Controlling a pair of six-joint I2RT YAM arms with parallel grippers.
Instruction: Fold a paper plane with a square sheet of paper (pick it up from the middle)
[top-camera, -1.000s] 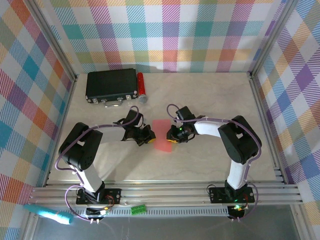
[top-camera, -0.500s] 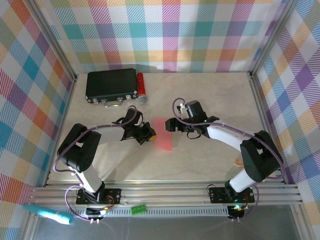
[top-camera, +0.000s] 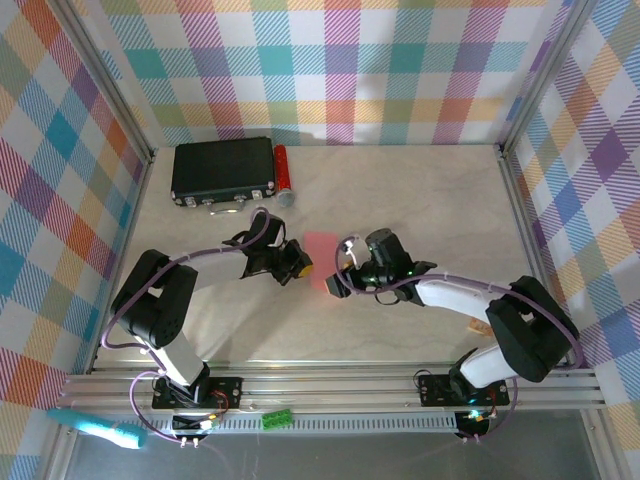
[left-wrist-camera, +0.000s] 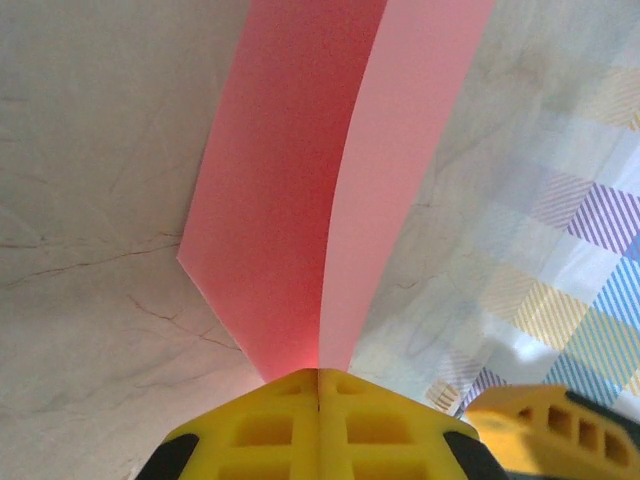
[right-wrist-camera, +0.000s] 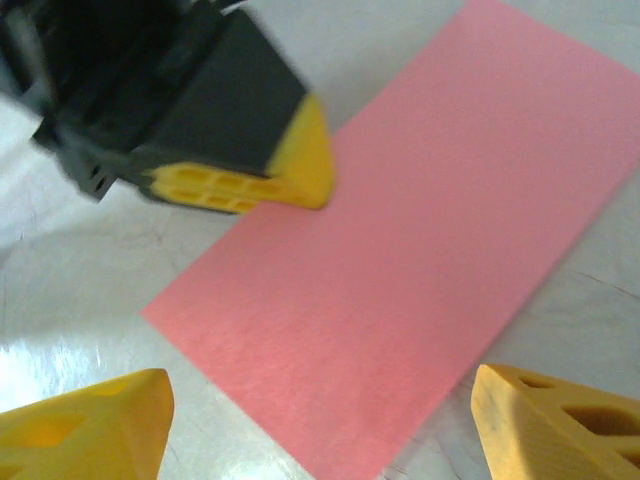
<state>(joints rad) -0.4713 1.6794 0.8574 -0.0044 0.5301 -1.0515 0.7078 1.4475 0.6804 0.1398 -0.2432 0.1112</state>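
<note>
Square sheet of paper (top-camera: 320, 255) is folded in half and is held up off the table (top-camera: 430, 200), near-right of the black box (top-camera: 222, 168) and well apart from it. My left gripper (left-wrist-camera: 318, 378) is clamped shut on the sheet's long edge, the one on the box side. My guess is it pins both layers so the crease holds and nothing slides. My right gripper (right-wrist-camera: 320, 390) hangs over the end of the sheet farther from the box. Its jaws are wide with nothing in them, one finger off each long edge, probably lined up to press or take that end. The sheet is a long rectangle. Its long axis runs about square to the box's long side, slightly tilted, with one short end nearer the box. There's no tip yet, so no nose direction.
</note>
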